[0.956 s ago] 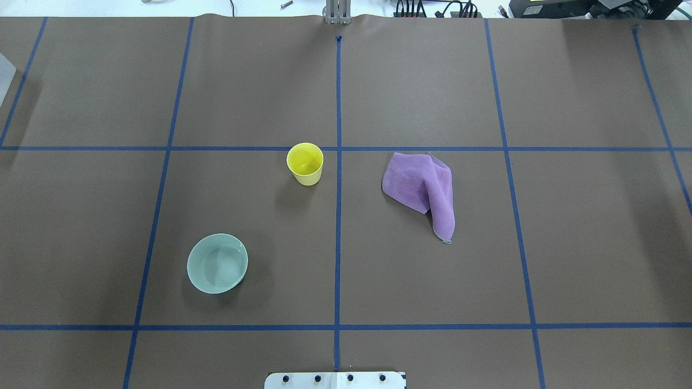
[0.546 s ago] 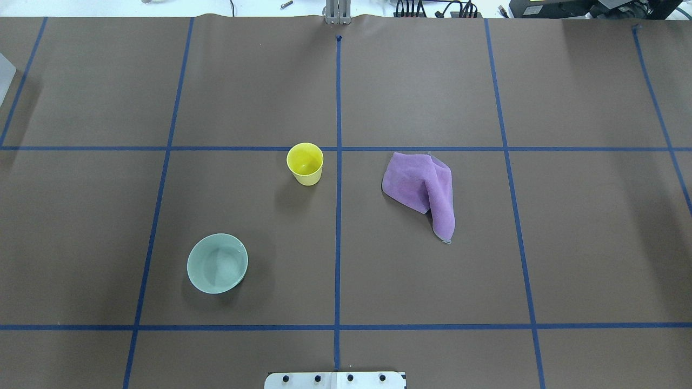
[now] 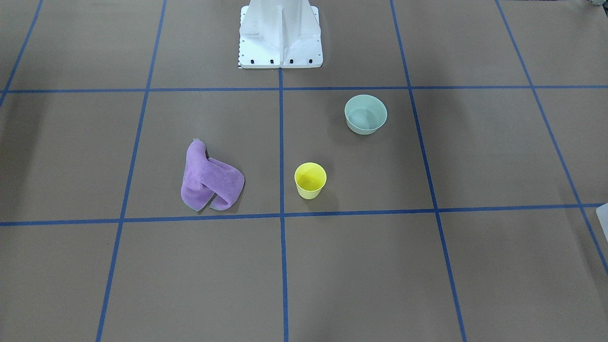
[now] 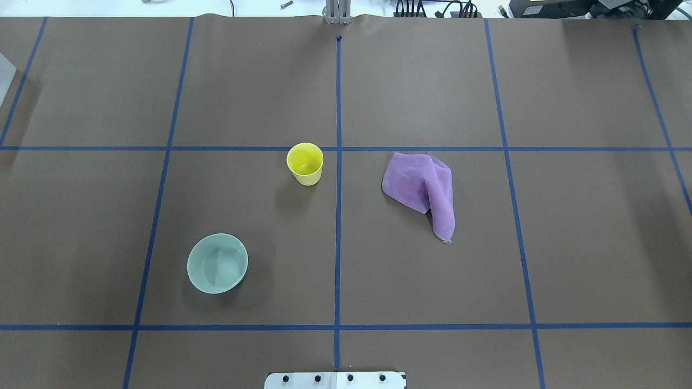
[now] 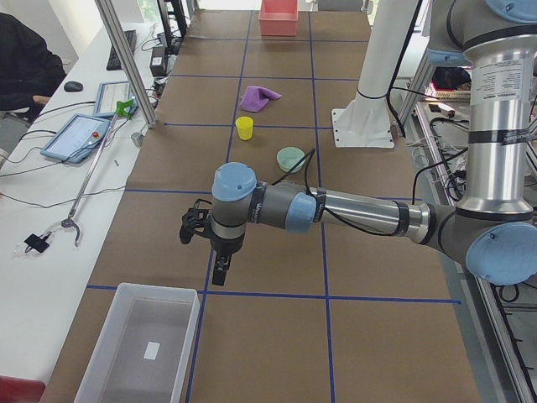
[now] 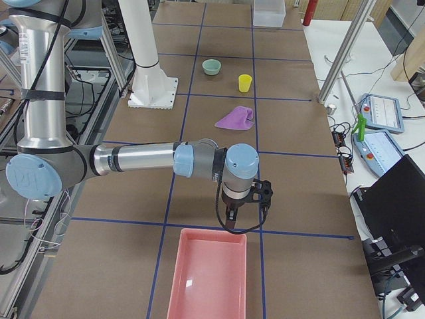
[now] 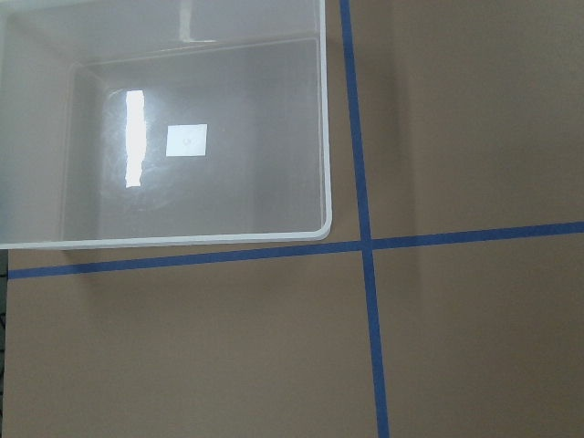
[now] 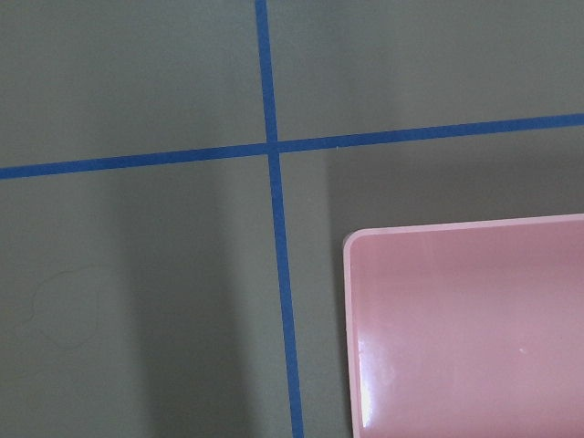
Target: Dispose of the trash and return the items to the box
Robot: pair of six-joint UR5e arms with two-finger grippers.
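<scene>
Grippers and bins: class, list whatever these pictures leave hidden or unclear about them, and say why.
Left gripper: seen only in exterior left, small; open or shut unclear.
Right gripper: only in exterior right; open.
Clear bin: cut by left wrist view's edge.
Pink bin: cut by right wrist view's edge.
</scene>
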